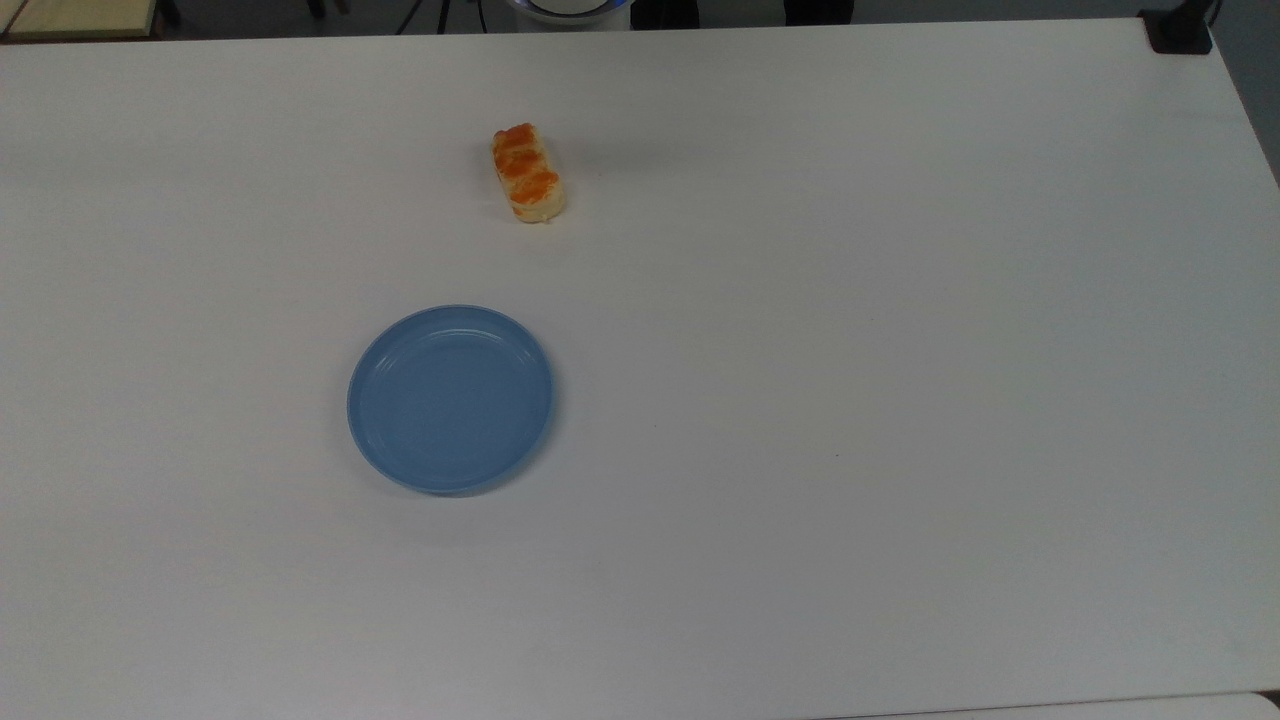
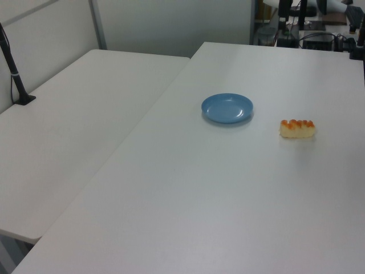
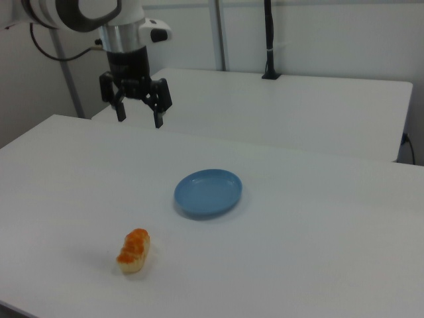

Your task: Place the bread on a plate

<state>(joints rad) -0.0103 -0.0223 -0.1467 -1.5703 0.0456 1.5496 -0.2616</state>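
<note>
The bread (image 1: 528, 172) is a small cream roll with orange-brown patches, lying on the white table; it also appears as the bread (image 2: 297, 128) and the bread (image 3: 134, 250). The light blue plate (image 1: 450, 398) sits bare on the table, apart from the roll, seen again as the plate (image 2: 227, 107) and the plate (image 3: 208, 192). In the right view my gripper (image 3: 139, 119) hangs open high above the table, up and to the left of the plate, with nothing between its fingers.
A second white table (image 2: 74, 125) adjoins this one on the left view's left. A black post (image 3: 269, 40) stands on the far table in the right view. A black clamp (image 1: 1178, 30) sits at the top view's upper right corner.
</note>
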